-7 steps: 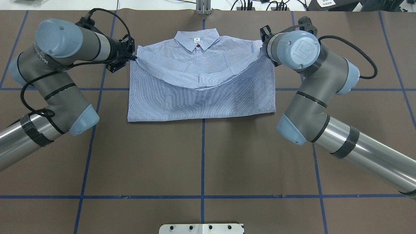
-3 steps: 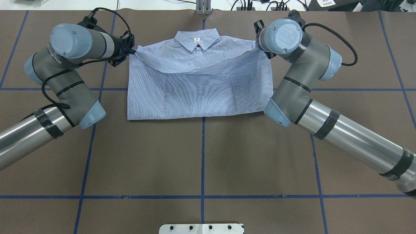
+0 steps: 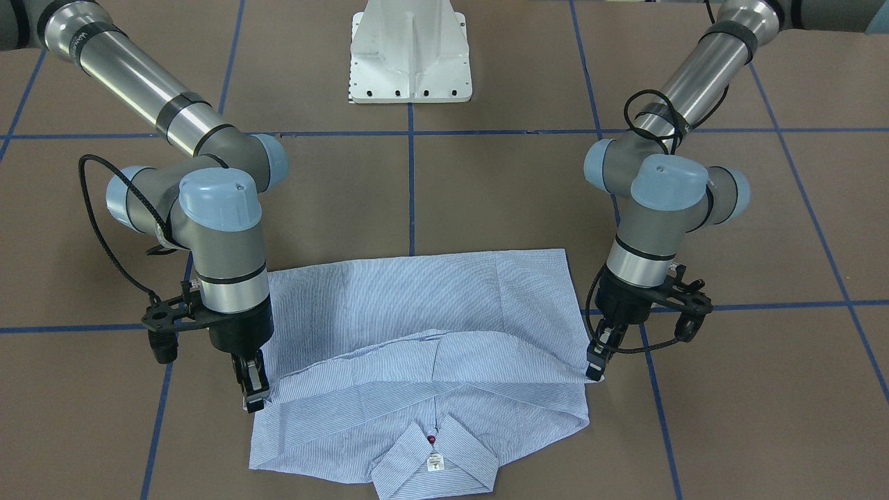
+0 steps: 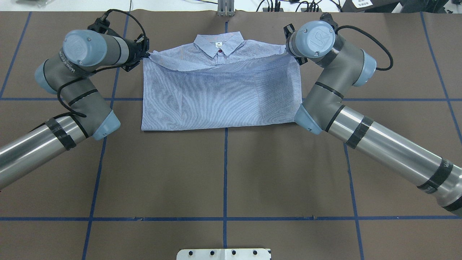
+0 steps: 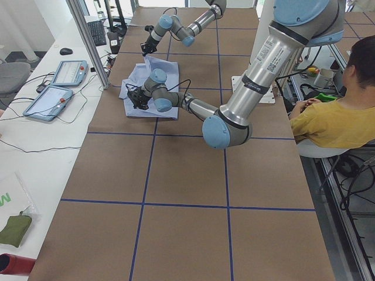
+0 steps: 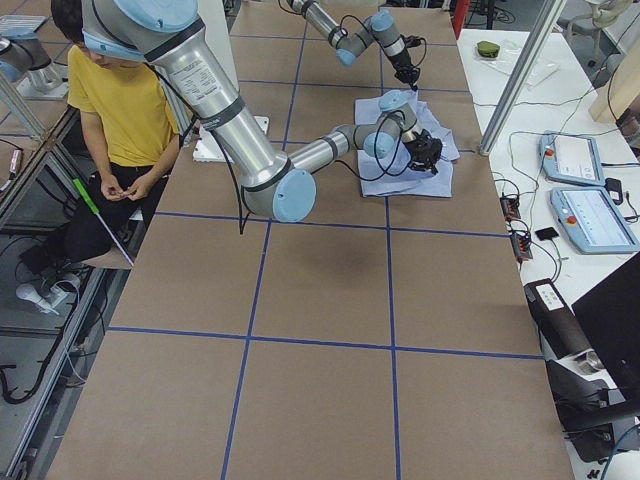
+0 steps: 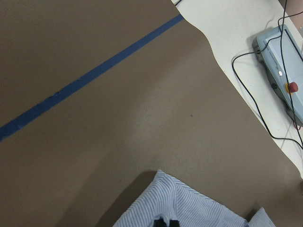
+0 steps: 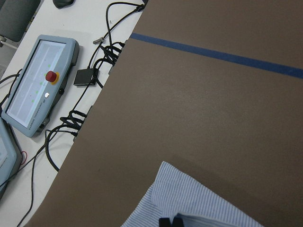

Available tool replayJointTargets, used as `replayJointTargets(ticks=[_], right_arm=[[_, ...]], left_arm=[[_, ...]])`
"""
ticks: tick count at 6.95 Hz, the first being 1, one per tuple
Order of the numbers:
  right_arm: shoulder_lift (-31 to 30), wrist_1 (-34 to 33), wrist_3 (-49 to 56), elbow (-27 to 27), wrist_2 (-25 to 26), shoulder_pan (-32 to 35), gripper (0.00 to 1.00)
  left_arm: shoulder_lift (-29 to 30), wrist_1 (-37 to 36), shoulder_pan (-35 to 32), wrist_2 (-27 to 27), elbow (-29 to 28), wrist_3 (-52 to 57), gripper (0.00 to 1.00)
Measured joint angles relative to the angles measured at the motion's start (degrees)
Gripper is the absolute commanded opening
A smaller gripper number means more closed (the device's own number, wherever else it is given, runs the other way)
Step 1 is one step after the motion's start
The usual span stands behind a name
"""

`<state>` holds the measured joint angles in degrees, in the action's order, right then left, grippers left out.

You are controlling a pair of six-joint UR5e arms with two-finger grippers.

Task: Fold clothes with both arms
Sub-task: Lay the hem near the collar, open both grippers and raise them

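A brown, blue-taped worktop (image 4: 223, 173) is carrying the striped shirt (image 4: 220, 97), with a teach pendant (image 8: 40, 85) lying beyond the collar (image 4: 218, 43). Left of the collar, the left gripper (image 3: 594, 371) is pinching its fingers shut on a hem corner. Right of the collar, the right gripper (image 3: 253, 399) is gripping likewise. The half-fold looks nearly finished; lowering and releasing remain.

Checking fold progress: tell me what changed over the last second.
The left claw and right claw carried the lifted edge of the shirt farther toward the collar, flattening its sag. Both stay shut on its corners; the collar and near fold have not moved.
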<state>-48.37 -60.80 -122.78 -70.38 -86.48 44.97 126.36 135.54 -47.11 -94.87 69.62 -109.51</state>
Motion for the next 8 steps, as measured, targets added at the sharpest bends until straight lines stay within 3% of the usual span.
replayJointTargets(ticks=[1,2,5,7,8], right_arm=[[1.2,1.2,0.4,2.7,-0.4,0.2,0.25],[2.8,1.9,0.5,5.8,-0.8,0.4,0.28],[3.7,4.3,0.6,11.2,-1.1,1.3,0.28],[3.3,5.5,0.6,11.6,-2.2,2.4,0.3],[2.9,5.6,0.6,10.4,-3.8,3.2,0.36]], left_arm=[[1.7,1.0,0.0,1.0,-3.2,2.2,0.3],[2.5,1.9,-0.1,1.9,-5.4,4.2,0.36],[2.9,3.0,-1.0,2.6,-7.6,8.0,0.36],[3.0,3.1,-1.9,2.2,-7.0,8.4,0.35],[2.9,3.0,-2.4,1.6,-5.6,8.6,0.35]])
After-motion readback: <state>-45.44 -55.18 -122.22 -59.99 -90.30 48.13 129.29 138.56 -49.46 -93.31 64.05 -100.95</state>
